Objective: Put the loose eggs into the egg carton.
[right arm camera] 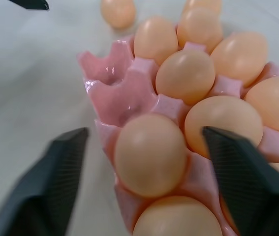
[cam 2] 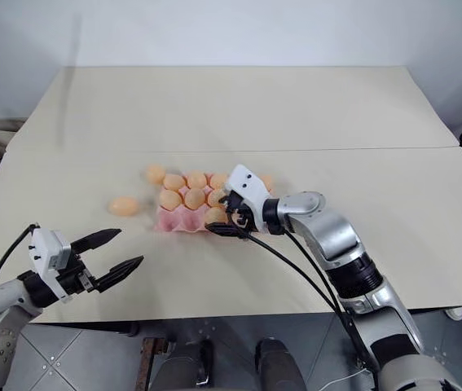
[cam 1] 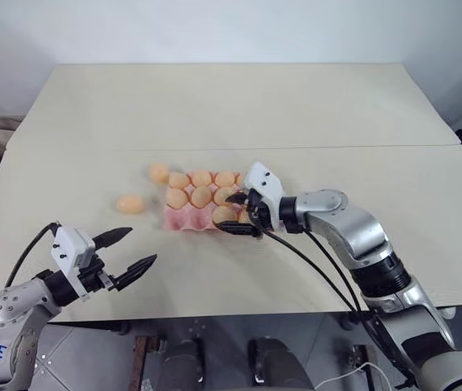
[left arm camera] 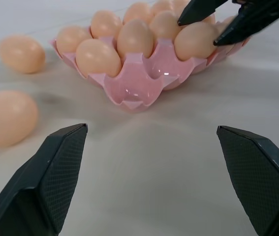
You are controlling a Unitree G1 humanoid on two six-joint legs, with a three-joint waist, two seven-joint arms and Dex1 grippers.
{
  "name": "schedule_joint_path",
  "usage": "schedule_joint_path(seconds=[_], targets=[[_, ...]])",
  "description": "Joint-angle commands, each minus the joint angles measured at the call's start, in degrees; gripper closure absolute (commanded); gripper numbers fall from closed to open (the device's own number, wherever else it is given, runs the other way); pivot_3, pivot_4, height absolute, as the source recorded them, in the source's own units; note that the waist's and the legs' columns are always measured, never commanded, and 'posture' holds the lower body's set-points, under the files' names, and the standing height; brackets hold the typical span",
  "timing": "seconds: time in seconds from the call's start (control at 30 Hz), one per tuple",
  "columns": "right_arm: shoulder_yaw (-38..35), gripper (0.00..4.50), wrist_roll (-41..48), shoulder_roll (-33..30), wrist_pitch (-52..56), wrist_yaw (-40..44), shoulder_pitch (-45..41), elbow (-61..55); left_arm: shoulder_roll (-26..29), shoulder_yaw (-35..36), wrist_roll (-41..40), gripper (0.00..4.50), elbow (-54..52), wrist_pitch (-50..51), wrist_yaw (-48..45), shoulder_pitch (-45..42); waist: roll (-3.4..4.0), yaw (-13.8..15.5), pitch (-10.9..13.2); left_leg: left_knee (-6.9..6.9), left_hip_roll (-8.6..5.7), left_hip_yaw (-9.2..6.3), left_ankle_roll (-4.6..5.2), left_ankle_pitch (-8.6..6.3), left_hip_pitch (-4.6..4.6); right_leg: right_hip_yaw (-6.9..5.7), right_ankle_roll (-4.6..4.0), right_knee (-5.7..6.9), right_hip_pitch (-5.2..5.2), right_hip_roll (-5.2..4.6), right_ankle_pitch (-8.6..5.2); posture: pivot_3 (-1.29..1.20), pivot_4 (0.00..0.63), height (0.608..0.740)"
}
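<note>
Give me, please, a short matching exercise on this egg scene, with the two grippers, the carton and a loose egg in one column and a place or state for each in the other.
Things:
1. left gripper
2. right gripper
3. egg carton
4. loose egg

Places or states:
A. pink, with empty cups at its near left corner
B. open, over the bare table near the front edge
C. lying on the table left of the carton
D. open on either side of an egg in the carton's near row

Pairs: 1-B, 2-D, 3-A, 4-C
</note>
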Motion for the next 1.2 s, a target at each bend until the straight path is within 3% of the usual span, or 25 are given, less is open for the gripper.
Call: schedule_joint_path(seconds=[0.03, 0.2, 0.37, 0.5, 0.63, 0.8, 1.0, 1.2], targets=[[-6.71, 0.02, 4.12, -2.94, -4.71, 3.45, 4.65, -7.64, -0.03, 0.80, -1.38, 0.00, -0.84, -0.33, 0.03, 0.00, 0.00, 0.21, 0.00, 0.01, 0.00, 0.00, 0.00, 0.00, 0.00, 0.00, 0.00, -0.01, 0.02, 0.00, 0.00, 0.00, 0.150, 0.740], [-18.96, 0.02, 7.94, -7.15, -19.42, 9.19, 20.00, -11.20, -0.29, 2.01, -0.78, 0.00, 1.08, -0.98, 1.05, -0.67, -0.04, 0.95, -0.02, 0.01, -0.01, -0.03, 0.05, -0.03, 0.00, -0.06, 0.02, -0.20, 0.16, 0.00, 0.01, 0.00, 0.150, 0.740], [-26.88, 0.02, 11.26, -9.36, -26.47, 13.11, 28.64, -8.75, -0.56, 4.33, -0.89, 0.00, 3.77, -1.29, 2.75, -1.18, -0.04, 0.57, -0.02, 0.04, 0.01, 0.03, 0.03, -0.01, 0.17, 0.05, 0.03, -0.06, 0.24, 0.06, 0.01, 0.00, 0.150, 0.740], [-28.88, 0.02, 11.41, -9.70, -30.05, 14.03, 30.98, -6.91, -2.79, 7.24, -2.86, 0.00, 4.36, 0.29, 6.82, -1.30, -0.04, -0.06, 0.00, -0.05, 0.08, 0.06, -0.02, -0.02, 1.11, 0.09, -0.02, -0.11, 1.15, 0.10, -0.02, 0.00, 0.150, 0.740], [-28.30, 0.02, 11.18, -9.54, -31.06, 12.90, 31.83, -8.13, -5.00, 9.14, -5.05, 0.00, 3.00, 3.27, 11.61, -1.55, -0.04, 0.17, 0.00, -0.02, 0.08, 0.05, -0.18, -0.11, 1.18, 0.12, -0.04, -0.11, 1.23, 0.07, -0.01, 0.00, 0.150, 0.740], [-27.97, 0.02, 10.94, -11.03, -31.21, 13.28, 32.84, -8.98, -2.76, 7.78, -5.40, 0.00, 2.88, 10.49, 16.62, -5.79, -0.04, 0.60, 0.00, -0.05, 0.08, 0.02, -0.05, -0.03, 1.06, 0.06, -0.03, -0.20, 1.13, 0.06, -0.01, 0.00, 0.150, 0.740], [-27.67, 0.02, 12.32, -13.63, -28.86, 13.70, 33.36, -10.28, 7.73, -2.33, 2.49, 0.00, 8.24, 26.57, 24.10, -21.98, -0.05, 1.72, 0.00, 0.00, 0.05, -0.01, -0.04, -0.02, 0.97, 0.03, -0.01, -0.20, 1.10, 0.06, 0.00, 0.00, 0.150, 0.740], [-27.28, 0.02, 13.22, -14.06, -26.87, 11.99, 34.34, -12.95, 13.74, -15.58, 8.00, 0.00, 18.98, 31.15, 17.33, -36.90, -0.04, 1.43, 0.00, -0.14, 0.04, 0.04, -0.08, -0.05, 0.87, 0.07, 0.01, -0.28, 0.95, 0.08, 0.01, 0.00, 0.150, 0.740]])
